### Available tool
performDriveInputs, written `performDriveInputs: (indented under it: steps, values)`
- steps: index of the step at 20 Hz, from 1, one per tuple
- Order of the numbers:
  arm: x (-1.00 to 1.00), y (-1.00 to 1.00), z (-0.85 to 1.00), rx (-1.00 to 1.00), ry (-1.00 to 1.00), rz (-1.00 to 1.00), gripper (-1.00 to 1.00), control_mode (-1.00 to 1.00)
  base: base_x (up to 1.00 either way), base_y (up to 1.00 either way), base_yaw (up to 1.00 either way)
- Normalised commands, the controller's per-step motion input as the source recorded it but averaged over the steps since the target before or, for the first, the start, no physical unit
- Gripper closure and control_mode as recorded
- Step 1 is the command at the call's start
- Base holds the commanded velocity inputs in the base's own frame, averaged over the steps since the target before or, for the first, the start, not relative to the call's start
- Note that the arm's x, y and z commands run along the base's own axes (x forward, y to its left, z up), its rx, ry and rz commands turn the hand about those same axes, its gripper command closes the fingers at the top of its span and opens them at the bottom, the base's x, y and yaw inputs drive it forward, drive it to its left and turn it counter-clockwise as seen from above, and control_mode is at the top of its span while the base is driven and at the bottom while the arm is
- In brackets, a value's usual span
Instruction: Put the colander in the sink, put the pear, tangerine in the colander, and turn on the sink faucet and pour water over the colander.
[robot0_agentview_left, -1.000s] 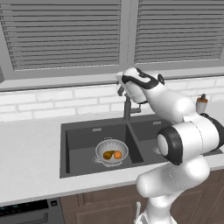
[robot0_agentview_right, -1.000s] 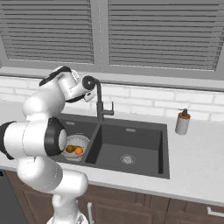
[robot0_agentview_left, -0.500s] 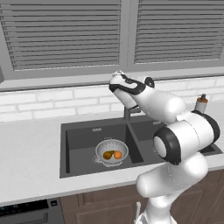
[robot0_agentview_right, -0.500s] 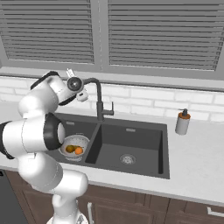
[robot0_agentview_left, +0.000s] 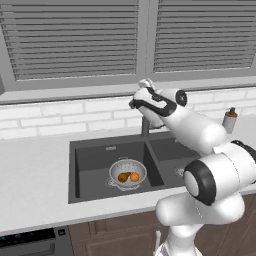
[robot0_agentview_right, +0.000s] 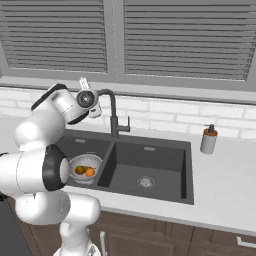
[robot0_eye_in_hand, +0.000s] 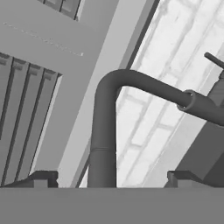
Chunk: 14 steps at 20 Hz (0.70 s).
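Colander: the colander (robot0_agentview_left: 128, 173) sits in the left basin of the sink (robot0_agentview_left: 100, 155), with the pear (robot0_agentview_left: 123, 177) and the tangerine (robot0_agentview_left: 134, 176) inside it.
Faucet: the sink faucet (robot0_agentview_right: 114, 115) rises at the far edge, on the divider; its lever (robot0_agentview_right: 127, 128) points right.
Hand: our gripper (robot0_eye_in_hand: 109, 179) is spread wide, empty, with the spout (robot0_eye_in_hand: 144, 85) between the fingers.
Step, we judge: move the hand away right, toward the faucet lever.
How: we would back off from the spout without pushing it.
Watch: fingers may slip off the round pipe.
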Motion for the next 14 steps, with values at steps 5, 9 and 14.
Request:
performDriveInputs:
  steps: [5, 9, 14]
  values:
    - [-0.75, -0.37, 0.27, 0.11, -0.01, 0.0, -1.0, -1.0, 0.0, 0.0, 0.0]
    - [-0.78, -0.57, 0.15, 0.11, 0.0, -0.01, -1.0, -1.0, 0.0, 0.0, 0.0]
    - [-0.68, -0.69, 0.0, 0.03, 0.09, -0.01, -1.0, -1.0, 0.0, 0.0, 0.0]
